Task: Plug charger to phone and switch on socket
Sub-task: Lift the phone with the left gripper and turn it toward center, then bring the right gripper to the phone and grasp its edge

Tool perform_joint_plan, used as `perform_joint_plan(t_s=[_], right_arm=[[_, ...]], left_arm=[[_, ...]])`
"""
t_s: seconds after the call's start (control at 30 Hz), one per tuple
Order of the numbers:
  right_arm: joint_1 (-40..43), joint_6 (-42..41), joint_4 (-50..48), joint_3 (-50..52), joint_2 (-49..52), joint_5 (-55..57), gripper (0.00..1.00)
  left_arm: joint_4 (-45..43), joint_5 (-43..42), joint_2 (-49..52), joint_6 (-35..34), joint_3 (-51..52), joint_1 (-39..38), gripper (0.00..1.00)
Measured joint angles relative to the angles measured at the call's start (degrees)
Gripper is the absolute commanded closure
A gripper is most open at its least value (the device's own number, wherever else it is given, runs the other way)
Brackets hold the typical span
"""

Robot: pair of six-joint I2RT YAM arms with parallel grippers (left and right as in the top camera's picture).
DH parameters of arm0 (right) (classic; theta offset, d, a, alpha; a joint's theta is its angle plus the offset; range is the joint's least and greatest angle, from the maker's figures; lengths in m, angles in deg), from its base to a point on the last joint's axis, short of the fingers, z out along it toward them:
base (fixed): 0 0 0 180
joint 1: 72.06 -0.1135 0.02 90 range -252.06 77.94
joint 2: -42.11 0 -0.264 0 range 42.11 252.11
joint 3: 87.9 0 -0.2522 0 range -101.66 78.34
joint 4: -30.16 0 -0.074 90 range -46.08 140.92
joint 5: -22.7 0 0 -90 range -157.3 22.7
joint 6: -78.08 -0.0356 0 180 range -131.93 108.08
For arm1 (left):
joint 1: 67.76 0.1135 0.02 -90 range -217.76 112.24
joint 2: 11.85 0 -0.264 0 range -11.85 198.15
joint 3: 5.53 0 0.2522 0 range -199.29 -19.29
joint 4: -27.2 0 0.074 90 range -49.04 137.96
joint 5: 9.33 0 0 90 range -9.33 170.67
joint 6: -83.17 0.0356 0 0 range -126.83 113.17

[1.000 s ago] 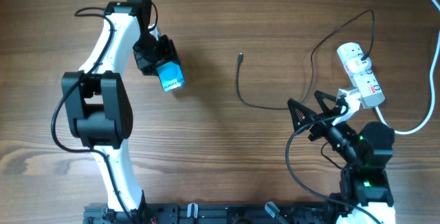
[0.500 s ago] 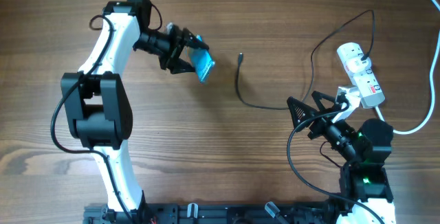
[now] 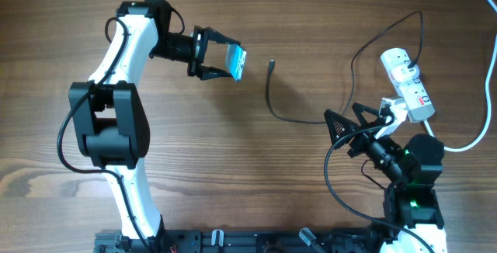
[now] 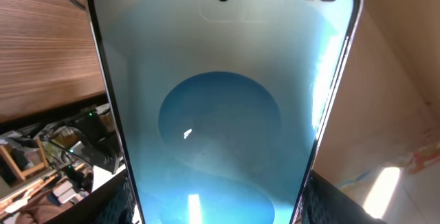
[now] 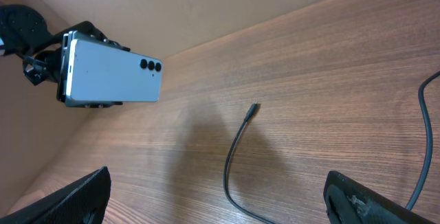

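My left claw [image 3: 223, 61] grips the phone [image 3: 236, 61], raised off the tabletop [image 3: 233, 175]. Just beyond it lies the charger [image 3: 269, 94] tip, with bare wood all around. I judge my wide-open right claw [image 3: 351, 121] should take the tip squarely. The socket [image 3: 408, 86] waits beside it.

blue-teal phone [image 4: 220, 114], black charger [image 3: 269, 94], white socket [image 3: 408, 82], wood-grain table [image 3: 233, 175]

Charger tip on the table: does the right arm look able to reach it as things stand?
Probably yes. The charger tip lies bare on the table, with nothing between it and the open, empty right end effector. The phone is held off to its side.
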Motion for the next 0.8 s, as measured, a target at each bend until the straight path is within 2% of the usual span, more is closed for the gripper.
perform_joint_plan(t_s=[0.17,0.53,0.6,0.8], right_arm=[[0.0,0.0,0.0,0.0,0.0,0.0,0.0],[0.0,-0.2,2.89,0.0,0.33,0.02,0.0],[0.0,-0.83,3.1,0.0,1.29,0.0,0.06],[0.0,-1.66,3.89,-1.03,5.86,-2.58,0.07]], left_arm=[[0.02,-3.87,0.0,-0.28,0.0,0.0,0.96],[0.04,-4.15,0.0,-0.28,0.0,0.0,0.96],[0.04,-4.15,0.0,-0.28,0.0,0.0,0.96],[0.13,-4.07,0.0,-0.28,0.0,0.0,0.96]])
